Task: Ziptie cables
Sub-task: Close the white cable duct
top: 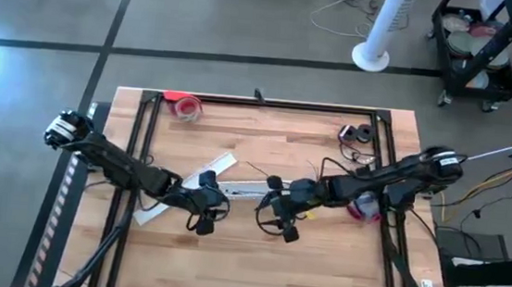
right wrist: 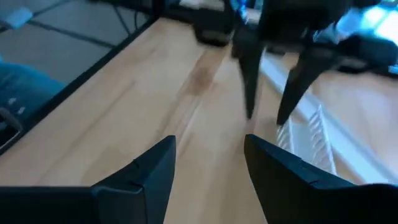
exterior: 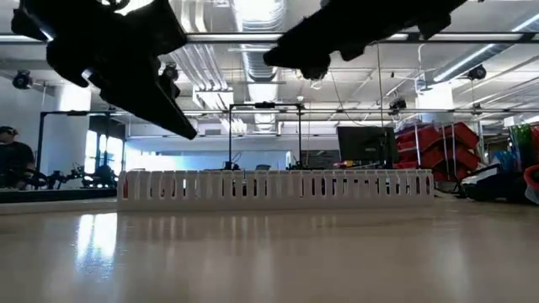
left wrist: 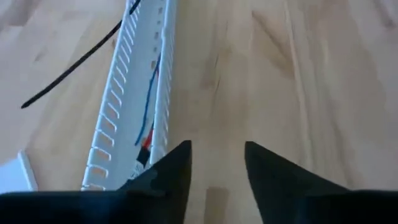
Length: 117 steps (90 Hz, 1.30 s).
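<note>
Left gripper (left wrist: 216, 163) open, empty, beside slotted duct (left wrist: 127, 106); right gripper (right wrist: 208, 155) open. Align over cables (left wrist: 148, 118) before closing.

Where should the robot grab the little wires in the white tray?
Probably grab the wires where they lie along the white slotted tray, coming straight down. Its top is open and its walls block the sides, so the open left gripper beside it could pinch across them. The right gripper waits nearby.
</note>
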Motion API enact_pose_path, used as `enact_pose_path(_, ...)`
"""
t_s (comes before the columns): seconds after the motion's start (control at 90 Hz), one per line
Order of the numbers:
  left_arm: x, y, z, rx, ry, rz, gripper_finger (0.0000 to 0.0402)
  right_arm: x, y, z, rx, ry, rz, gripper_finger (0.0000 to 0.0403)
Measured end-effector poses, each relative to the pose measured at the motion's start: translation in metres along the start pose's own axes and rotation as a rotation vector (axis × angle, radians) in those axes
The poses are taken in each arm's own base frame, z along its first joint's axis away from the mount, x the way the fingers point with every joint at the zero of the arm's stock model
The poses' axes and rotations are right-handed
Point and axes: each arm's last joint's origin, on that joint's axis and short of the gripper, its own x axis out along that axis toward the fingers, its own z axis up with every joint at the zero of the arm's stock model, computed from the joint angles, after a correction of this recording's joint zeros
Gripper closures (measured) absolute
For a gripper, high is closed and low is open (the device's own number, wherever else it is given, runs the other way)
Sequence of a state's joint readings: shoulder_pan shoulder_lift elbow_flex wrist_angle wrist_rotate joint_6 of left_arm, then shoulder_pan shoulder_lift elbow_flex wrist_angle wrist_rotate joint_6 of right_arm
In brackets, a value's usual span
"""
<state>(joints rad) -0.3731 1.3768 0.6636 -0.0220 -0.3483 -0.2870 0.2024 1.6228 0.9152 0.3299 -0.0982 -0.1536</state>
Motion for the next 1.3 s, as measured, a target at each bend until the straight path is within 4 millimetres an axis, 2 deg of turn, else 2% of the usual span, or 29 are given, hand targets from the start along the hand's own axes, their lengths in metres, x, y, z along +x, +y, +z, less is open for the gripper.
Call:
enact_pose_path(0.2,0.002,0.0,-0.013,-0.001,-0.111,-0.043,0.0229,0.019,-0.006,0.009,-0.105,-0.028,-0.058,0.0204)
enact_pose_path(0.433,0.002,0.007,-0.029,-0.04,-0.197,-0.002,0.0224,0.028,-0.018,0.021,-0.142,0.045,-0.27,0.0168)
enact_pose_path(0.6,-0.006,0.012,-0.016,-0.002,-0.291,-0.001,0.0212,0.028,-0.023,0.033,-0.144,0.024,-0.263,0.0118)
enact_pose_path(0.744,-0.018,0.035,-0.003,0.027,-0.446,0.021,0.0211,0.028,-0.025,0.038,-0.104,-0.018,-0.222,0.009)
enact_pose_path(0.878,-0.023,0.049,-0.001,0.009,-0.52,0.002,0.0219,0.031,-0.029,0.033,-0.129,-0.125,-0.221,0.0094)
enact_pose_path(1.022,-0.026,0.052,0.002,-0.014,-0.538,0.017,0.0231,0.04,-0.036,0.016,-0.171,-0.238,-0.223,0.011)
enact_pose_path(1.111,-0.027,0.053,0.001,-0.019,-0.542,0.017,0.0239,0.04,-0.045,0.016,-0.192,-0.317,-0.26,0.0121)
enact_pose_path(1.3,-0.025,0.061,-0.001,-0.126,-0.55,0.041,0.0259,0.036,-0.057,0.0,-0.205,-0.277,-0.266,0.014)
